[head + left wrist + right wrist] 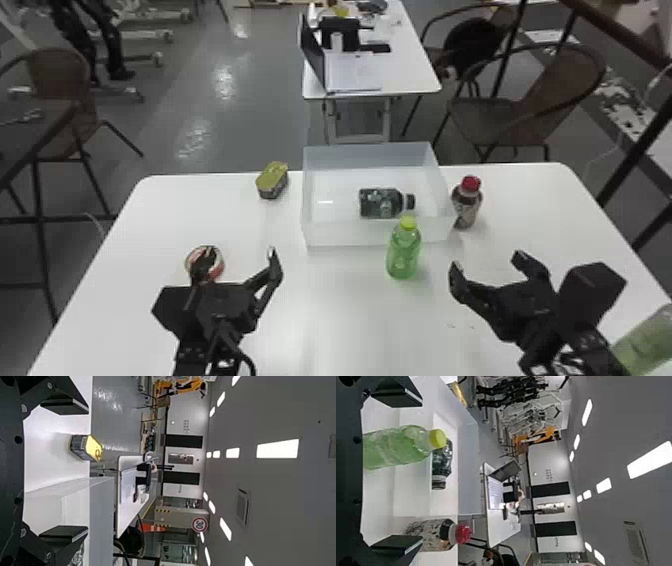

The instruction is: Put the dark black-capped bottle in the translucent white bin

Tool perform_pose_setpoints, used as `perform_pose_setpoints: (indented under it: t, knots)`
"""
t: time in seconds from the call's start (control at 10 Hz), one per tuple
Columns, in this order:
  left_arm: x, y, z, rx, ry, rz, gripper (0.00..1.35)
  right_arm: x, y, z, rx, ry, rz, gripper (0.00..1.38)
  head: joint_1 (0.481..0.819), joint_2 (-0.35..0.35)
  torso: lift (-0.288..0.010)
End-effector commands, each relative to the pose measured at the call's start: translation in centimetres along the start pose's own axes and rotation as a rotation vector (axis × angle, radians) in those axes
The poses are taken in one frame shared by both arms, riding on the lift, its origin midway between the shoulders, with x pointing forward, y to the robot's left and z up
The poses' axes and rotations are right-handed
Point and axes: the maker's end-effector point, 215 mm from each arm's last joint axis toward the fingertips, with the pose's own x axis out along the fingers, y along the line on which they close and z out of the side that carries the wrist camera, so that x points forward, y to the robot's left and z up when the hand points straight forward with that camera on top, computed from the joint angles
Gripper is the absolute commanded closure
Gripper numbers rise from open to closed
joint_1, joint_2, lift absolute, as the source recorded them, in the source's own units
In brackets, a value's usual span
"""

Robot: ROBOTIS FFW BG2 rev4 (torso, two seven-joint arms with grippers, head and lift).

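Lying in translucent bin (345, 234), 1 black-capped bottle (378, 203); left gripper (240, 252), right gripper (487, 261): jaws apart.

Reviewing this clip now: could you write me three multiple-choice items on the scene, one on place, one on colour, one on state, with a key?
1. Where is the dark black-capped bottle?
A) On the chair
B) On the floor
C) Inside the translucent white bin

2. What colour is the cap of the upright bottle right of the bin?
A) Red
B) Blue
C) White

3. How is the right tool?
A) Shut on a can
B) Open

Key:
1 C: it lies within the bin's walls.
2 A: the head view shows a red cap.
3 B: its fingers stand apart.
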Motion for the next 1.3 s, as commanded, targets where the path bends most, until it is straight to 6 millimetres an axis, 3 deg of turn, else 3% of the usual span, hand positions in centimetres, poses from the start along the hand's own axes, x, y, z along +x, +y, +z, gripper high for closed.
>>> perform_pose_setpoints:
  t: [0.0, 1.2]
  knots:
    - [-0.65, 0.65, -0.18, 0.006, 0.012, 0.020, 0.23, -1.00, 0.00, -0.64, -0.031, 0.030, -0.013, 0.09, 0.695, 0.060, -0.037]
    - [-0.02, 0.17, 0.35, 0.019, 0.006, 0.003, 0.23, -0.66, -0.42, -0.66, -0.001, 0.024, -0.029, 0.09, 0.695, 0.057, -0.037]
